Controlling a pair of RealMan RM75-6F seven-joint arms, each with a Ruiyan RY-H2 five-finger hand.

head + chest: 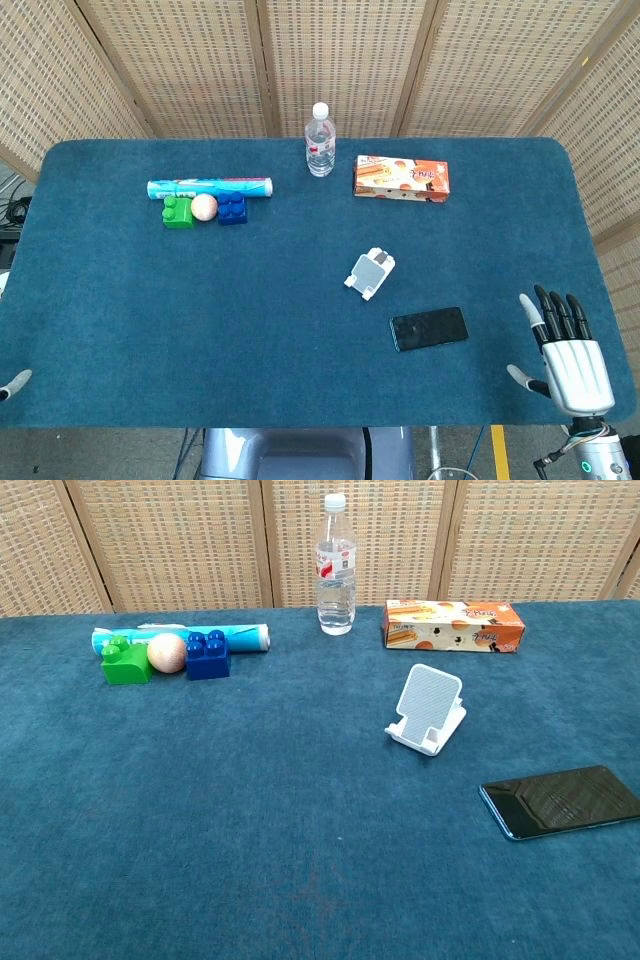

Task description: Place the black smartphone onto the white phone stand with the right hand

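The black smartphone [429, 328] [561, 800] lies flat on the blue table, right of centre near the front. The white phone stand [370, 272] [428, 709] sits a short way behind and to the left of it, with nothing on it. My right hand [566, 352] hovers at the front right corner of the table, fingers spread and holding nothing, well to the right of the phone. Only a fingertip of my left hand [14, 384] shows at the head view's far left edge. The chest view shows neither hand.
A water bottle [320, 141] and an orange snack box [401, 178] stand at the back. At the back left lie a light blue tube [210, 187], a green block [178, 212], a small pale ball [204, 207] and a blue block [232, 208].
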